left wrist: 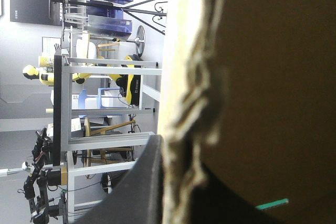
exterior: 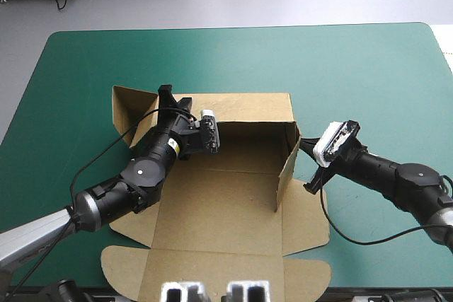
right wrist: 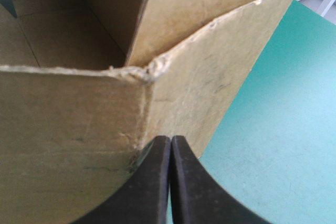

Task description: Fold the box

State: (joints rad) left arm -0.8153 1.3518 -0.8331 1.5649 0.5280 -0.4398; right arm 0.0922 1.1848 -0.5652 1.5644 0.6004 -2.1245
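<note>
Pretty much just the surface point(exterior: 233, 54) here, with its teal-green cover point(exterior: 368, 76). From above it fills most of the view, the far corners are rounded, and the cover lies smooth and flat. The right wrist view catches a plain stretch of it, the left wrist view only a thin sliver.

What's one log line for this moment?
box: back, right walls up | left claw: holds back-left corner | right claw: shut, outside right wall
</note>
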